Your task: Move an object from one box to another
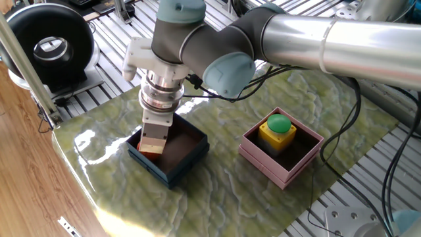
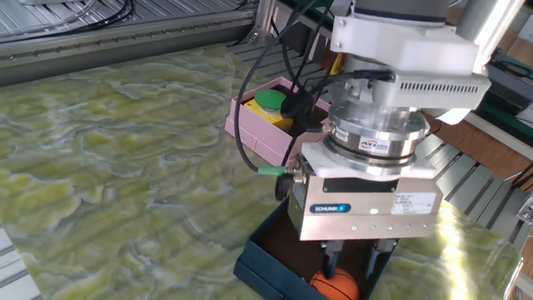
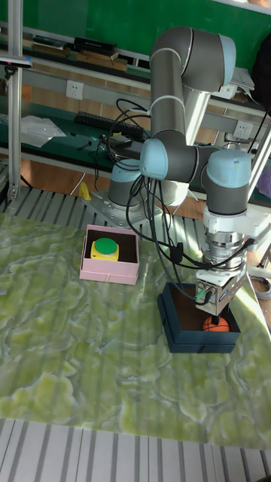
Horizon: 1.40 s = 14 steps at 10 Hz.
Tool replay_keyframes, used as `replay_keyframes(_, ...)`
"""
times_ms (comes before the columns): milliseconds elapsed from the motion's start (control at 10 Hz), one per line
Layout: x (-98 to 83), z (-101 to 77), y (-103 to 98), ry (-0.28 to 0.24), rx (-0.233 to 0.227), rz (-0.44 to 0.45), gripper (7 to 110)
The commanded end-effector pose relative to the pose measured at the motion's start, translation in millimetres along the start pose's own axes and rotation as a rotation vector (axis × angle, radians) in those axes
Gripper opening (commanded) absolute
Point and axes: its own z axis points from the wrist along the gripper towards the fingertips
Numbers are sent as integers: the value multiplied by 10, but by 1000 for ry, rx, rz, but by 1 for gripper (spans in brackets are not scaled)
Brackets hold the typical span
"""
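Hand [image 2: 356,268] sits low in the navy box [image 1: 187,157], fingers spread apart, one over the orange ball [image 2: 335,285], the other off to its side, not closed on it. Ball rests near the box's corner wall. Advice: centre over the ball, drop until both fingers straddle its widest part, close gently, lift clear of the rim before crossing to the pink box [image 1: 260,157], where 1 yellow-and-green button [image 1: 277,130] sits.
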Motion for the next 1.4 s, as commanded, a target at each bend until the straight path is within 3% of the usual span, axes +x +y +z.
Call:
replay_keyframes(0,37,22,-88,12,34,39,44)
replay_keyframes(100,34,22,-107,10,41,48,66)
replay_keyframes(1300,-4,359,-48,-31,15,94,66)
